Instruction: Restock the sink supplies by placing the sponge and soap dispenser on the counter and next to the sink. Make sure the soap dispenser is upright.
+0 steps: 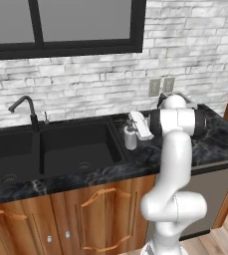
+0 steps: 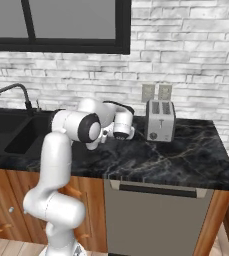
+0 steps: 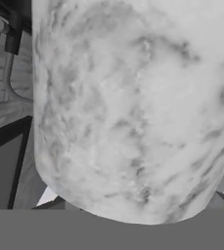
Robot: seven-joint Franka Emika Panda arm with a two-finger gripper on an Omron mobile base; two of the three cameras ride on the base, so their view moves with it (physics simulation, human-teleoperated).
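The soap dispenser (image 1: 130,135) stands upright on the black marble tabletop (image 1: 220,137), just beside the right rim of the sink (image 1: 60,149), its long axis vertical and its dark pump on top. In the hand view its pale mottled body (image 3: 133,107) looms very close, dead ahead along the line of the jaws, so the bottle lies directly in front of the hand rather than off to either side. From the left base camera the gripper (image 1: 141,125) sits right against the bottle's right flank at about pump height, reaching in sideways from the arm. Whether the jaws are clamped on the bottle or standing apart around it I cannot tell; the fingertips are hidden. My reading is that the dispenser is at or very near its place, and that any next move turns on drawing the hand straight back along its own axis without tipping the bottle. The faucet (image 1: 25,107) rises behind the basins; a toaster (image 2: 159,120) stands further right, well apart.
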